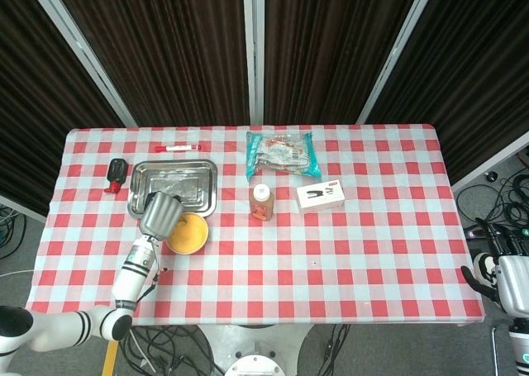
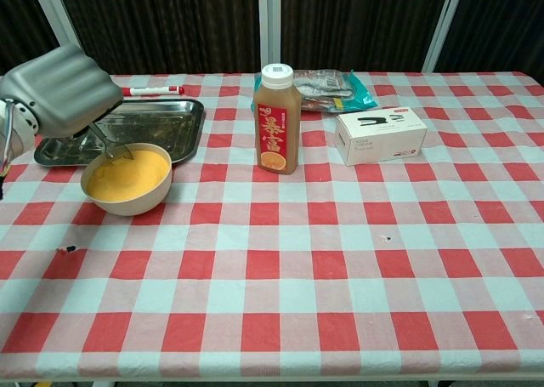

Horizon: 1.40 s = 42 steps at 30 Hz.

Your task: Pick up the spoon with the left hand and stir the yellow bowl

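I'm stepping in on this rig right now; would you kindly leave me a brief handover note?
Left hand: holds the spoon over the yellow bowl, its tip in the bowl.
Right hand: off the table's right edge, holding nothing as far as I can tell; finger state unclear.
Bowl stands in front of the metal tray.
Done: spoon picked up and brought to the bowl.
Left: stir.

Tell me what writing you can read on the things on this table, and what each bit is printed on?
"暴富", as best it reads, in large white characters on the red label of the juice bottle.
Small print above those characters: too small to read.
White box: dark stapler picture, its text too blurred.
Snack packet and red marker: print unreadable.
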Tool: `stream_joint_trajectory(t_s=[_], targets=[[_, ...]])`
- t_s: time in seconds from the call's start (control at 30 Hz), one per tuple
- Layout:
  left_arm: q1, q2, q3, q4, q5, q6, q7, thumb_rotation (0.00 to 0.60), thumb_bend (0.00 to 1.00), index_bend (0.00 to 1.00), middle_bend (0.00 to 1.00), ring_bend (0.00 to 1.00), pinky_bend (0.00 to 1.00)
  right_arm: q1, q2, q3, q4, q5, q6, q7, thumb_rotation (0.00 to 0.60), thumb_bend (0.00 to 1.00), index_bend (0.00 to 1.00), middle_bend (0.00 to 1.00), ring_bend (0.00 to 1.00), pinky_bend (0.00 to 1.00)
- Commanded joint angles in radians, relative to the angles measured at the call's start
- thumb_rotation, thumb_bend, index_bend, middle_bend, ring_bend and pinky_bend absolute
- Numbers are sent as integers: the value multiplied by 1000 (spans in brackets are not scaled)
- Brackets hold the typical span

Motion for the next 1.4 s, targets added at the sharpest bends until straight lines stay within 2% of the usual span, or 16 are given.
stream_joint_trajectory(t_s=[0.03,0.3,0.6,1.03,1.4], targets=[[8,-3,0,-1,7,-1,4,600,428,691,1000,1000,1000,1,0,0,-1,0,-1,0,600,187,103,282,133,231],[22,17,-6,-58,-7,-53,-3,600,429,693,1000,1000,1000,1,-1,0,0,0,-2,0,600,187,103,284,132,231],[14,91,-58,-170,-121,-165,-77,600,429,697,1000,1000,1000,-1,-2,0,3,0,0,4,600,187,104,284,133,231],[16,204,-116,-289,-190,-209,-240,600,430,697,1000,1000,1000,1,-2,1,2,-1,-1,4,600,188,103,284,133,231],[6,259,-110,-338,-205,-208,-286,600,430,697,1000,1000,1000,1,-3,1,5,-3,0,7,600,187,104,284,132,231]])
